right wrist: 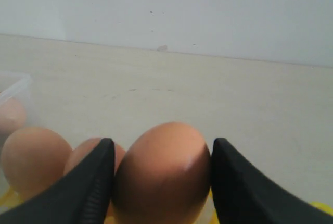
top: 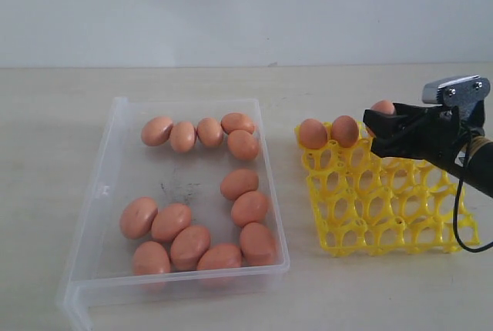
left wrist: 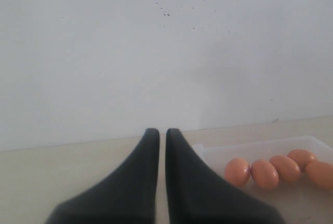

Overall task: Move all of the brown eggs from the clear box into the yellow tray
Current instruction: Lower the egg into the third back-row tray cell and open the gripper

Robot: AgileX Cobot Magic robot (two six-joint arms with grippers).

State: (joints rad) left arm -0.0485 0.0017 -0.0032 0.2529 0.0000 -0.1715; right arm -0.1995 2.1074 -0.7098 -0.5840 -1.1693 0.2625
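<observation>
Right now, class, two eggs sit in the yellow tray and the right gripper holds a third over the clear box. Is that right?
Wrong place. The exterior view shows the right gripper holding its egg over the yellow tray, next to the two seated eggs, not over the clear box.

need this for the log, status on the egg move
left jaws shut, empty. right jaws shut on brown egg at yellow tray's far row. two placed, thirteen in clear box. no obstruction.

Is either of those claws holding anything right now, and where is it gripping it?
The right gripper holds one egg, its jaws pressing the egg's two opposite sides. The left gripper holds nothing; its jaws are almost shut.
</observation>
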